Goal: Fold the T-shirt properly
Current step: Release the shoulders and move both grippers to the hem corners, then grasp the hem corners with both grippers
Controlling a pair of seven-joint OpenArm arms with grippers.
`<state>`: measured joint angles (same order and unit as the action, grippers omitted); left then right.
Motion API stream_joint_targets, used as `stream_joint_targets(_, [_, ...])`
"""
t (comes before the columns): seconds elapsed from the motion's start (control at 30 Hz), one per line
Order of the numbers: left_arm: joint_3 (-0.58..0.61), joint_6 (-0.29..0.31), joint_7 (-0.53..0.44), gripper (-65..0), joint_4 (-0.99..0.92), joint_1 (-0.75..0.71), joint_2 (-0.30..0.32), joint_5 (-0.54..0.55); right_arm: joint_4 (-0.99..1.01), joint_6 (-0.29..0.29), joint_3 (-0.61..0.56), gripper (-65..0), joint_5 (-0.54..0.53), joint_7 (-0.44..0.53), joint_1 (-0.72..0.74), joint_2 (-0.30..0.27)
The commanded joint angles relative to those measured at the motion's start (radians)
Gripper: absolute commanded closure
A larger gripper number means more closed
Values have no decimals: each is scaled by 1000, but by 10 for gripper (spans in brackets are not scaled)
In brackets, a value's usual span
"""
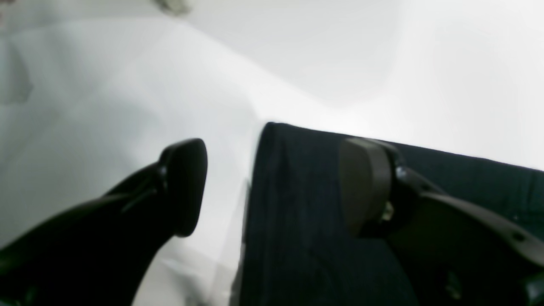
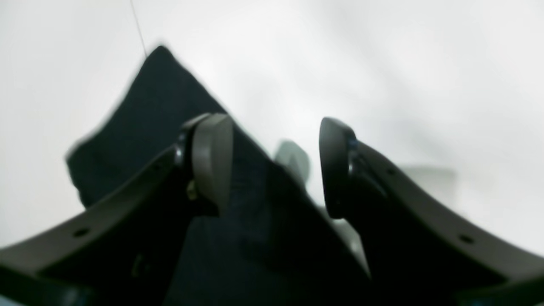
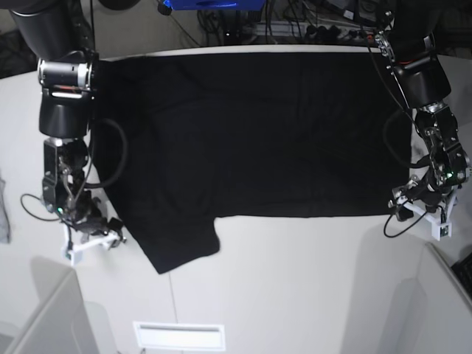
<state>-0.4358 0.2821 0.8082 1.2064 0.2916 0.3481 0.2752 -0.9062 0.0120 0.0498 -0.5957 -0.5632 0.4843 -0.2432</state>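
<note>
On my left wrist view the left gripper has its jaws spread wide, holding nothing; one dark finger stands over bare white table, the other over black cloth, and the straight edge of the large black short-sleeved cloth T-shirt runs up between them. I cannot tell whether either pad touches the fabric

On my right wrist view the right gripper is likewise wide apart with nothing clamped; its grey pad sits over the shirt, the black one over the table, and a pointed corner of the cloth reaches away above them. A small blurred grey shape lies just past the shirt's edge between the fingers; I cannot make out what it is

From the base view I see the shirt spread flat, plain black side up, across the far half of the flat white table, one sleeve sticking out toward the near edge on the view's left. The right arm comes down at that sleeve's side, the left arm at the shirt's opposite near corner. Cables and a blue object sit beyond the far edge
</note>
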Motion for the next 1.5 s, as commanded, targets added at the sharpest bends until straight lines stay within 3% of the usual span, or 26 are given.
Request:
stream_joint_targets(0.0, [-1, 4, -22, -464, 5, 42, 16, 11, 22, -17, -17, -311, -2, 41, 63, -18])
stream_joint_targets(0.13, [5, 4, -22, -464, -21, 48, 33, 11, 160, -117, -77, -332, -2, 75, 135, -9])
stream_joint_targets(0.37, [131, 4, -65, -464, -21, 42, 65, 16, 381, -125, -232, -335, -2, 213, 230, -8])
stream_joint_targets(1.17, [125, 4, -97, -464, -75, 31, 59, 19, 404, -128, -325, -324, -2, 216, 178, 32])
stream_joint_targets(1.23, [125, 4, -97, -464, -87, 30, 59, 19, 404, -128, -325, -276, -2, 216, 176, 34])
stream_joint_targets(1.4, [125, 4, -100, -474, -119, 27, 59, 14, 405, -126, -325, -21, -2, 216, 176, 34])
stream_joint_targets(1.47, [127, 4, -100, -474, -132, 31, 59, 16, 405, -125, -324, 0, -2, 216, 176, 34])
